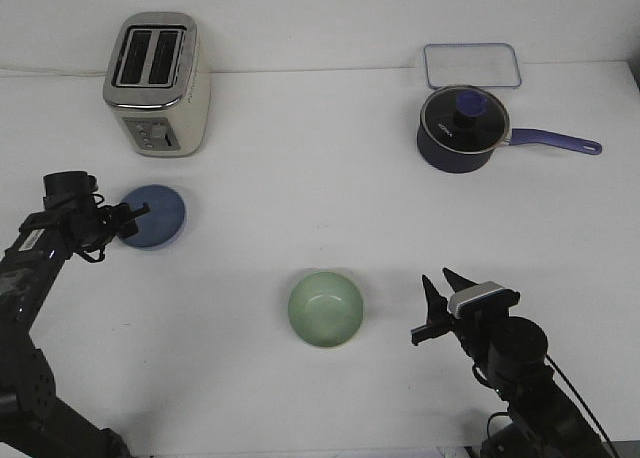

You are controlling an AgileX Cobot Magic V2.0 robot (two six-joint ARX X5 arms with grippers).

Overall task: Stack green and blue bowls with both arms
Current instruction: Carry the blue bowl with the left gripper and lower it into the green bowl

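Observation:
The light blue bowl sits on the white table at the left, in front of the toaster. My left gripper is at the bowl's left rim, its fingers apart and overlapping the rim. The pale green bowl sits upright and empty in the front middle. My right gripper is open and empty, a short way to the right of the green bowl and apart from it, fingers pointing up and away.
A silver and cream toaster stands at the back left. A dark navy saucepan with a lid and purple handle stands at the back right, with a clear lidded container behind it.

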